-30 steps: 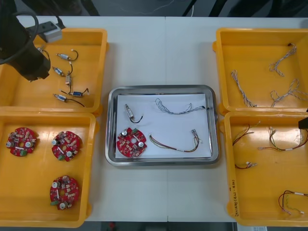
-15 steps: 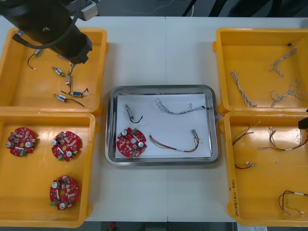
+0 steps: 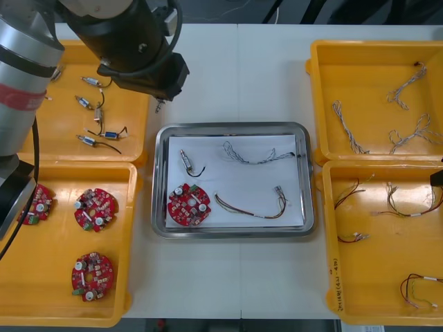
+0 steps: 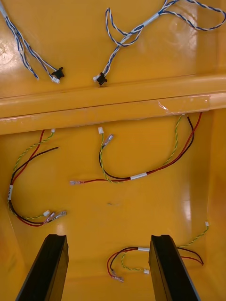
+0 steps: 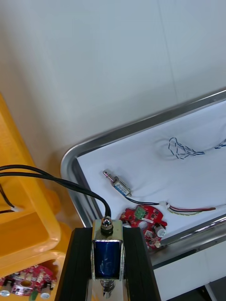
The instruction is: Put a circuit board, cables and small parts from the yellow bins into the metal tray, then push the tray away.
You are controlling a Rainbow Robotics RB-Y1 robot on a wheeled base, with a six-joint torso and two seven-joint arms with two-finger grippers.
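Two grippers: my left gripper (image 5: 107,231) is at work; my right gripper (image 4: 107,241) hangs over the near right yellow bin (image 3: 332,277).
Left gripper, place: upper left of the front view, at the end of my left arm (image 3: 131,41), over the bare table (image 3: 208,76) between the far left yellow bin (image 3: 142,52) and the far left corner of the metal tray (image 3: 160,181).
Left gripper, state: clenched on a blue-bodied small metal part (image 5: 107,257), held level between my fingers (image 5: 82,265); its black lead (image 5: 56,181) trails toward the bin.
Right gripper, state: released, with my fingers (image 4: 47,268) standing apart above red and yellow cables (image 4: 141,175).
Tray, lower left: a round red circuit board (image 3: 188,205) on the white liner (image 3: 235,183).
Tray, upper left: a second small metal part (image 3: 187,160), just beyond the board.
Tray, upper right: a twisted blue and white cable (image 3: 256,155).
Tray, lower right: a red and yellow cable (image 3: 252,206).
Far left bin: loose small metal parts (image 3: 97,114).
Near left bin (image 3: 131,277): three spare circuit boards (image 3: 95,209), one partly under my arm.
Far right bin (image 3: 318,97): spare blue and white cables (image 3: 349,135).
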